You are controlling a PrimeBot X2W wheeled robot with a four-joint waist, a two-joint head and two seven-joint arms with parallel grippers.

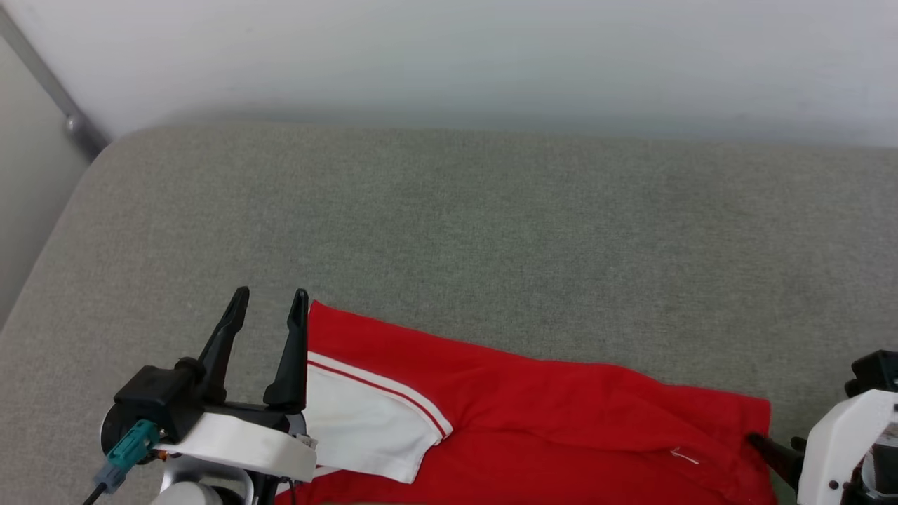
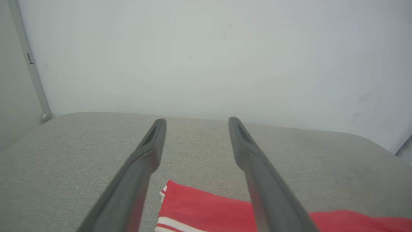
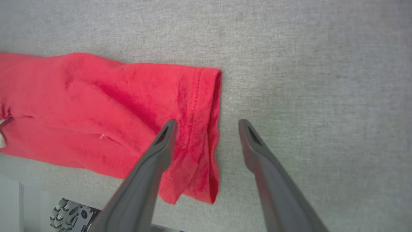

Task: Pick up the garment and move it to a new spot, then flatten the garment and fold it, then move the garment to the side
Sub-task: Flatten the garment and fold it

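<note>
The garment (image 1: pixel 561 414) was laid along the near edge of a grey fabric-covered surface (image 1: pixel 491 224), red cloth uppermost, with a white sleeve (image 1: pixel 365 421) edged in red-and-white striped trim (image 1: pixel 393 389) turned over it at the robot's left. Its nearer part was cut off by the bottom of the head view, so its full outline could not be made out. The stitched hem (image 3: pixel 214 129) at the garment's (image 3: pixel 96 112) right end was shown clearly in the right wrist view, with wrinkles beside it. There the right gripper (image 3: pixel 207 124) was seen spread wide and holding nothing, one finger over the red cloth and the other over bare surface; whether the cloth was touched could not be told. In the head view the right gripper (image 1: pixel 775 452) was reduced to a dark finger and a white housing at the frame's edge. The left gripper (image 1: pixel 271 293) was likewise held wide and empty, just beside the garment's far left corner. In the left wrist view that corner of the garment (image 2: pixel 206 209) was seen low between the left gripper's (image 2: pixel 197 121) fingers. A pale wall (image 1: pixel 449 56) and a grey rail (image 1: pixel 49 84) were seen behind the surface. A ribbed, wheel-like part (image 3: pixel 69 214) could be glimpsed below the surface's edge, too small to identify.
</note>
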